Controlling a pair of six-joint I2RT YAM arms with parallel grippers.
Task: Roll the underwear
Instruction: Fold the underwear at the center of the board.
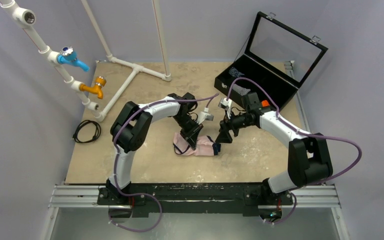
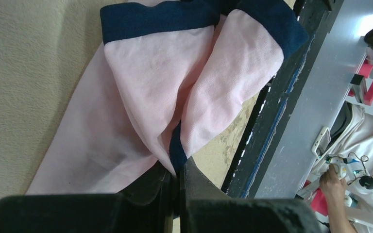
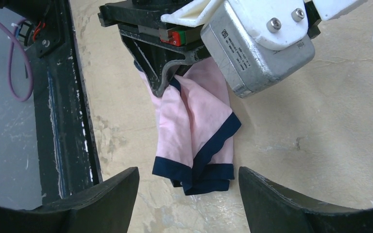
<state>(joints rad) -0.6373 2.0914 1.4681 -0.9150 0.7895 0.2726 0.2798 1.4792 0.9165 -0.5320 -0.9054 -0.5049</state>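
- Black fingers of the left gripper (image 2: 178, 194) fill the bottom of the left wrist view, pressed tight together on a fold of the underwear (image 2: 165, 82), with pink cloth and a strip of navy trim pinched between them.
- From that pinch the pink fabric fans out toward 12 o'clock in two soft lobes, each capped by a broad navy band. A flat layer trails to 7 o'clock onto the beige table (image 2: 24, 73).
- In the right wrist view, the right gripper (image 3: 187, 177) stands with its jaws wide apart and nothing held. Its two dark fingers sit at 7 and 5 o'clock of the garment's navy-edged end.
- Those fingers do not touch the cloth.
- That same view shows the garment hanging from the left gripper at 12 o'clock, folded lengthwise, its navy hem at 6 o'clock resting on the table.
- Seen from above, the underwear lies near the middle of the table, between the two grippers. The left one is on its 11 o'clock side and the right one just off its 2 o'clock corner.
- An open black case (image 1: 260, 75) sits at 1 o'clock from the garment, near the far right corner.
- At 9 o'clock, well apart at the table's left edge, lies a coiled black cable (image 1: 86, 131).
- White pipework (image 1: 125, 82) with a blue tap (image 1: 72, 57) and an orange tap (image 1: 94, 87) stands toward 10 o'clock.
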